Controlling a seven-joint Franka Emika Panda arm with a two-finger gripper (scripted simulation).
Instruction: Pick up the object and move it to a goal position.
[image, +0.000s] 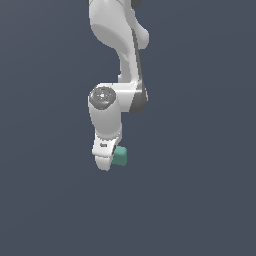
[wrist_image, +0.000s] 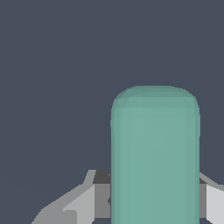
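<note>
The object, a teal-green rounded block (image: 120, 156), shows in the exterior view just to the right of the white gripper (image: 106, 161), partly hidden behind it. In the wrist view the block (wrist_image: 155, 144) fills the space between the gripper's fingers. A grey and white finger (wrist_image: 101, 199) lies against one side of it and the other finger (wrist_image: 210, 201) against the opposite side. The gripper (wrist_image: 154, 208) looks shut on the block. The fingertips are only partly hidden by the block and the hand. I cannot tell the block's height above the ground.
The white arm (image: 116, 45) comes down from the top of the exterior view, with its wrist joint (image: 103, 96) above the gripper. Everything around is a plain dark blue-grey surface (image: 200, 200).
</note>
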